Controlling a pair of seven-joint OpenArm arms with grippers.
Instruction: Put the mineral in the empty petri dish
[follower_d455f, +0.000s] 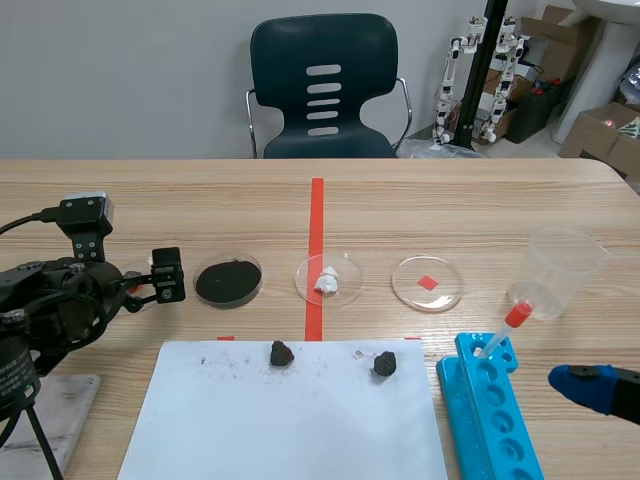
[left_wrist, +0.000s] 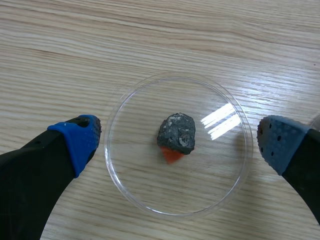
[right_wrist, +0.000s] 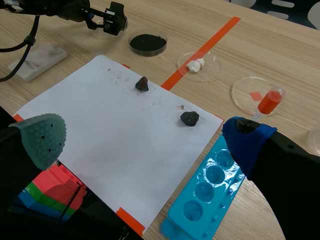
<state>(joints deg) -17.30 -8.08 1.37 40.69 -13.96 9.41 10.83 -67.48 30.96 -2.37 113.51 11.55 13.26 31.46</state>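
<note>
My left gripper (left_wrist: 180, 145) hangs open over a clear petri dish (left_wrist: 135, 200); a dark grey mineral (left_wrist: 177, 132) lies in the dish's middle on a small orange-red mark, free of both pads. In the scene view this gripper (follower_d455f: 166, 276) is at the far left of the dish row. Two more dark minerals (follower_d455f: 282, 353) (follower_d455f: 385, 365) lie on the white paper sheet (follower_d455f: 290, 420). An empty dish (follower_d455f: 427, 283) with a red mark stands right of the tape line. My right gripper (right_wrist: 145, 140) is open, raised at the near right, holding nothing.
A dish of black powder (follower_d455f: 228, 281) and a dish with white lumps (follower_d455f: 328, 279) stand between the two clear dishes. A blue tube rack (follower_d455f: 490, 415) holds a red-capped tube (follower_d455f: 505, 330). A clear plastic cup (follower_d455f: 560, 270) stands at the right; a chair (follower_d455f: 322, 85) is behind the table.
</note>
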